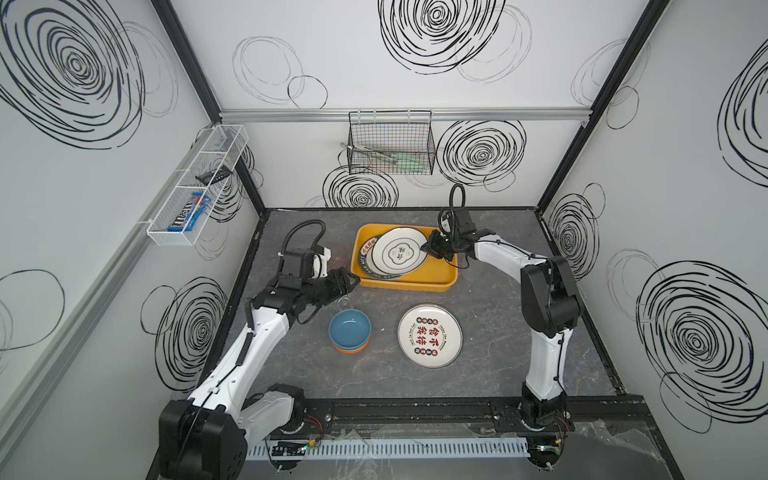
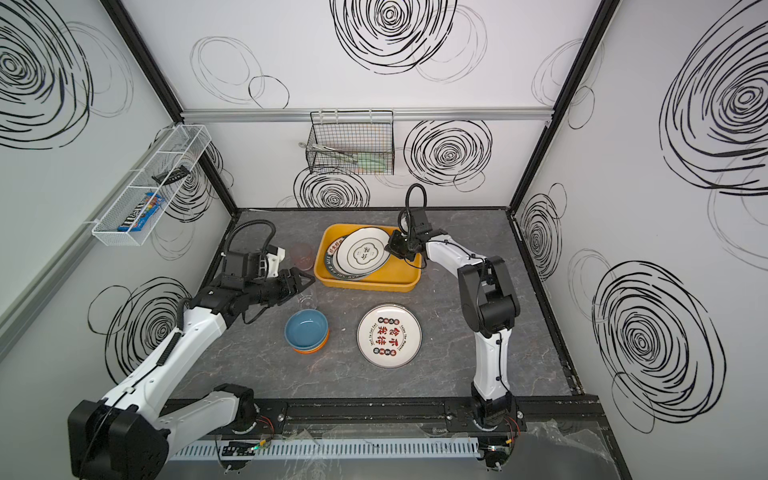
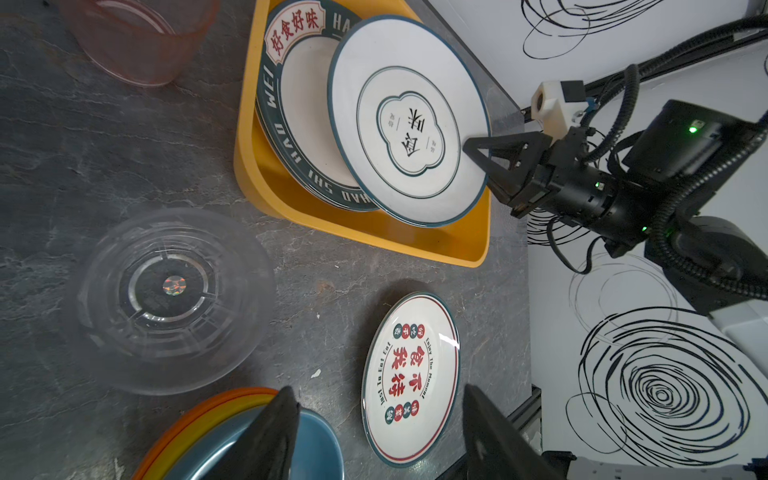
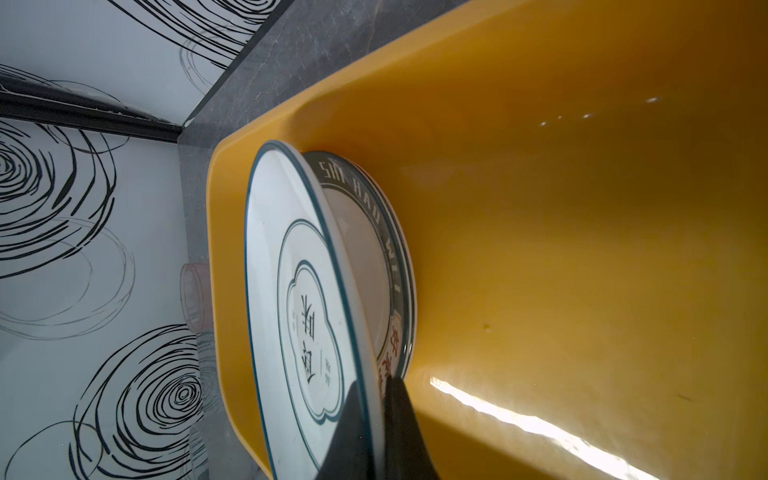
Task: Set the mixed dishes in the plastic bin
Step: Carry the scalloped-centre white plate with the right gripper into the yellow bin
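The right end effector (image 1: 428, 248) is pressed together on the rim of a white plate (image 1: 399, 251), pinching it between both fingers (image 4: 353, 415); that plate hangs tilted inside the yellow bin (image 1: 415, 284), above a dark-rimmed plate (image 1: 368, 257) lying flat in it; the left end effector (image 1: 353, 281) is spread about two-thirds wide and holds nothing, hovering just beside the bin's left wall, over a clear cup (image 1: 343, 303); a pink cup (image 1: 338, 255), stacked bowls (image 1: 350, 328) with blue on top, and a third plate (image 1: 429, 336) sit on the desk (image 1: 490, 332), outside the bin.
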### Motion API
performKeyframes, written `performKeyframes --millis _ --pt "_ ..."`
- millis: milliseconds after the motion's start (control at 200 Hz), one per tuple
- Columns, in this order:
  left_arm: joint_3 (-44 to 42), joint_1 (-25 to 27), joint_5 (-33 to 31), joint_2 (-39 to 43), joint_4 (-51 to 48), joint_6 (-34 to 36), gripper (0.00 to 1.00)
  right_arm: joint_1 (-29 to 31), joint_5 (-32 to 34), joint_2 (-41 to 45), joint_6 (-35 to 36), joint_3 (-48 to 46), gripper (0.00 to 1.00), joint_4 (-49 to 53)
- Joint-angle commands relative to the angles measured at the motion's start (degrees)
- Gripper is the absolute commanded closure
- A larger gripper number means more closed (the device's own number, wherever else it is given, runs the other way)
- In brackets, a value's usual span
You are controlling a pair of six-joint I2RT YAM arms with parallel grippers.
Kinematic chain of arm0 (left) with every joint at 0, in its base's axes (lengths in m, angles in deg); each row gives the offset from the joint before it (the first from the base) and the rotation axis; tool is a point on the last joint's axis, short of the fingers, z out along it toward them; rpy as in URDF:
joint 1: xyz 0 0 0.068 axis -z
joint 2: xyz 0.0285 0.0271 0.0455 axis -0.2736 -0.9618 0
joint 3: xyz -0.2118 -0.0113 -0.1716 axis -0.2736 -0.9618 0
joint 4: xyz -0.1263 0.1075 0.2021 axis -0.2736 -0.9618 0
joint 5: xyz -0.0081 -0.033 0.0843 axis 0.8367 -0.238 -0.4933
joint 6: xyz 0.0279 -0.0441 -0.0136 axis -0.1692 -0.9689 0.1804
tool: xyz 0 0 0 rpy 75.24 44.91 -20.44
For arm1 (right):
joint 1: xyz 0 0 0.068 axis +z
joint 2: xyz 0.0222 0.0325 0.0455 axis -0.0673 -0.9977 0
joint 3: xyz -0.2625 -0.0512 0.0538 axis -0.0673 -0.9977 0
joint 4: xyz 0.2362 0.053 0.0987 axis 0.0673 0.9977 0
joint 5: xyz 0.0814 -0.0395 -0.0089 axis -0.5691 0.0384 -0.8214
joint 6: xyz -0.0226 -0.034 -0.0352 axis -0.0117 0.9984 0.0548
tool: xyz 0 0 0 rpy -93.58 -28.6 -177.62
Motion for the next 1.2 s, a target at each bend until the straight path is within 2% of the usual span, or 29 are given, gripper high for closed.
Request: performKeyframes --millis 0,435,1196 --pt "-0.9 -0.8 1.1 0.8 1.3 1.2 0.33 1.0 -0.1 -1.2 -1.2 3.5 1.00 -2.1" --pt "-2.6 -1.6 1.8 1.0 1.7 1.3 0.33 2.1 1.3 -5.7 -1.5 7.3 1.00 -1.9" --pt "-4.7 -2.0 2.3 1.2 2.8 1.2 0.33 3.1 1.9 -8.7 -2.4 9.4 1.00 -2.0"
